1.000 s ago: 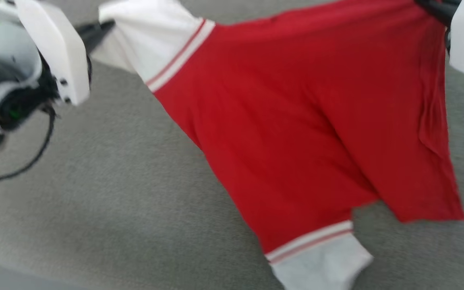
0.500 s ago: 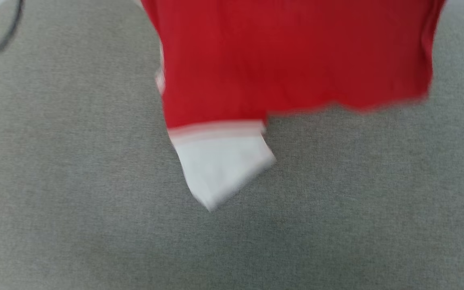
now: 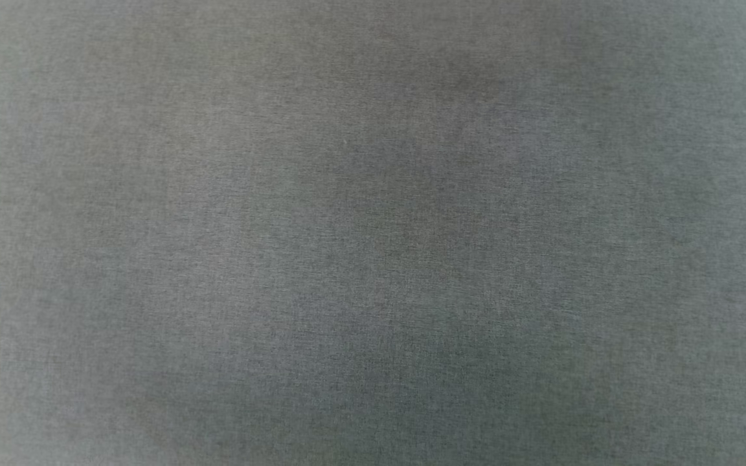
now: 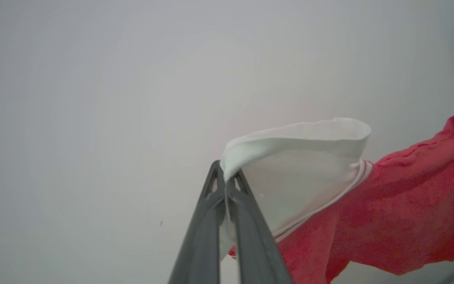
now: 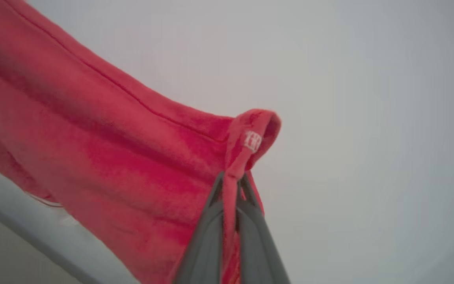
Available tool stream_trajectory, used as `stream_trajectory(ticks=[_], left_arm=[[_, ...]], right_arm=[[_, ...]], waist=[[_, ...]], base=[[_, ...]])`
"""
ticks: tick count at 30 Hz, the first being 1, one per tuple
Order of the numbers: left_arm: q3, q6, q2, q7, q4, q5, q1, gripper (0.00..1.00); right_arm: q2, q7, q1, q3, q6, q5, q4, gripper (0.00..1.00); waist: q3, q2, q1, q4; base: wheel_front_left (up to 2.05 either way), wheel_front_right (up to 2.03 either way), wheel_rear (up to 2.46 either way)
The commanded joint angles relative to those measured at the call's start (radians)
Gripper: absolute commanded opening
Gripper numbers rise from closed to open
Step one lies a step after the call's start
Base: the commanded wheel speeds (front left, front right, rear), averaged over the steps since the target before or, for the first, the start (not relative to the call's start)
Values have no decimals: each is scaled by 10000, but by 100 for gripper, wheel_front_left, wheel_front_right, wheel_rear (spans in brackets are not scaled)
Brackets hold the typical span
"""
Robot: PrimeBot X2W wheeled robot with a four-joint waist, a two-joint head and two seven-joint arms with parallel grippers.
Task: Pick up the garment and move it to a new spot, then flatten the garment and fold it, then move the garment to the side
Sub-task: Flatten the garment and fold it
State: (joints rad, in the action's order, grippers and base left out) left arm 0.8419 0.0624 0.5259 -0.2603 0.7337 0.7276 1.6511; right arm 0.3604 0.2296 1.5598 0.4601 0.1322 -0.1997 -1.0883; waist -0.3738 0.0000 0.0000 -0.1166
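The bright red garment (image 4: 408,205) hangs in the air between my two grippers. In the left wrist view my left gripper (image 4: 224,182) is shut on the edge of its wide white cuff band (image 4: 302,165), with thin white stripes where the white meets the red. In the right wrist view my right gripper (image 5: 233,179) is shut on a bunched red hem corner of the garment (image 5: 105,142), which spreads away to the left. Both views look up at a pale blank wall or ceiling.
The head view looks straight down on a grey woven cloth surface (image 3: 373,233). A pale ledge (image 5: 53,240) crosses the lower left of the right wrist view.
The head view has swung, so the garment and both arms slid out past its top edge; plain grey surface remains in it.
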Motion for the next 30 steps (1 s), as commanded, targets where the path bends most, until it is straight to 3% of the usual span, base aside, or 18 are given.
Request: stream_trajectory(ticks=[1, 6, 9, 16, 21, 30], left_arm=[[57, 88, 2, -5, 58, 53, -327, 0], [622, 505, 208, 899, 66, 709, -1937, 0], [927, 588, 406, 1707, -199, 1226, -3035, 0], [1323, 591, 1285, 3580, -1632, 2663, -5580, 0], [1484, -125, 2176, 4589, -3589, 3603, -7289, 0], [1881, -2270, 3797, 5504, -7582, 4606, -9954, 0]], right_arm=[[-51, -26, -274, 48, -28, -48, -86, 0], [-353, -946, -1921, 822, -26, -980, -231, 0], [-214, -1628, -3032, 1426, -28, -1869, 223, 0], [963, -3095, -5536, 2565, -28, -4030, 2476, 0], [2037, -3921, -7058, 2840, -28, -5179, 4368, 0], [3224, -4894, -9456, 2431, -26, -6043, 7119, 0]], waist=[[16, 0, 0, -38], [115, 0, 0, -203], [203, 0, 0, -271], [394, 0, 0, -343], [527, 0, 0, -293], [837, 0, 0, -138]], base=[[0, 0, 0], [0, 0, 0], [0, 0, 0], [0, 0, 0], [0, 0, 0], [0, 0, 0]])
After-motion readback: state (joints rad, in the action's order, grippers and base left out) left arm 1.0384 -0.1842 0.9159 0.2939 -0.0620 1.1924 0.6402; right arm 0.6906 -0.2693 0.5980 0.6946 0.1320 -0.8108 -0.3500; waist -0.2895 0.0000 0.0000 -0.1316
